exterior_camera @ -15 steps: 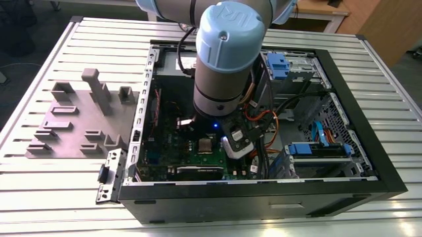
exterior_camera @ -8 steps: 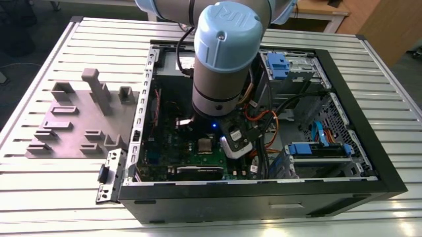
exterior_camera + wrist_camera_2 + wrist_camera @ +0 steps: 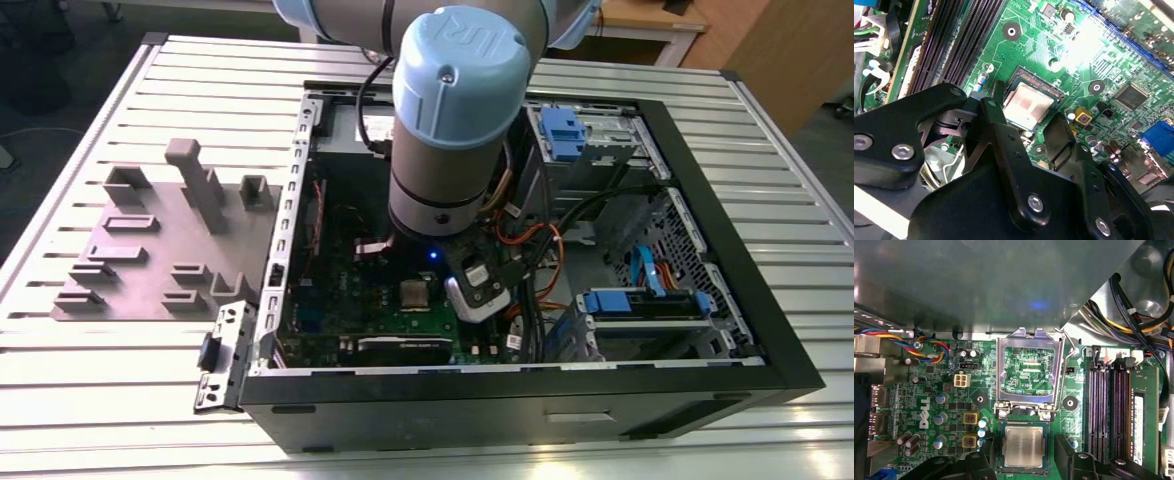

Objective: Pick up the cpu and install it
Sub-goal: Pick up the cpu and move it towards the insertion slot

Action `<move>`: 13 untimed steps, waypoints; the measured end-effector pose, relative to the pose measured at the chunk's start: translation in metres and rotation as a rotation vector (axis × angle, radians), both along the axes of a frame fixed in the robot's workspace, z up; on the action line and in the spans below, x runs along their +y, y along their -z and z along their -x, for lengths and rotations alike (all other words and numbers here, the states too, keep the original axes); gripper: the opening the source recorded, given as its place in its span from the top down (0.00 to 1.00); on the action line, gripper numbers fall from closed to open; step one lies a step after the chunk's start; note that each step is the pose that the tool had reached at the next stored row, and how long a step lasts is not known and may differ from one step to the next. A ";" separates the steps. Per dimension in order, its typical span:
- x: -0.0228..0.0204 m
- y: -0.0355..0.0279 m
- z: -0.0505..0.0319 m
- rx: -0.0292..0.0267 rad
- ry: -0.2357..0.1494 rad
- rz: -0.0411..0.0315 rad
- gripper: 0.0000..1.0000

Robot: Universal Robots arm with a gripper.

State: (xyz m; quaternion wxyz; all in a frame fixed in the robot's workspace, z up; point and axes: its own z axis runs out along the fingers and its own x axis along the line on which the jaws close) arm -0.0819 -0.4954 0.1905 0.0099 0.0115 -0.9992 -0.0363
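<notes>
On the exterior view's left, a grey fixture [image 3: 147, 250] lies on the slatted table [image 3: 801, 250], just beside the open case [image 3: 534, 400]. The arm [image 3: 447, 130] reaches down into the middle of the case, over the green board [image 3: 387, 310]. The cpu [image 3: 416, 293] shows there as a small pale square on the board, close under the arm's end. Further to the exterior view's right, inside the case, are orange and black cables [image 3: 534, 250] and blue drive brackets [image 3: 641, 303].

In both wrist views the cpu [image 3: 1026, 104] [image 3: 1024, 446] lies flat in its socket, silver top up. The metal frame [image 3: 1001, 370] next to it is swung open, with green board visible through its window. The gripper [image 3: 1028, 107] [image 3: 1025, 450] is about half open. Its black fingers [image 3: 1066, 450] stand one on each side of the socket, clear of the cpu's edges, and it holds nothing. Dark memory slots [image 3: 1109, 405] run beside the socket, and coloured wires [image 3: 929, 347] cross the board on the other side
</notes>
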 end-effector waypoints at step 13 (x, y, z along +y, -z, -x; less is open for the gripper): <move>0.0002 0.0018 0.0001 -0.0002 0.001 0.0076 0.51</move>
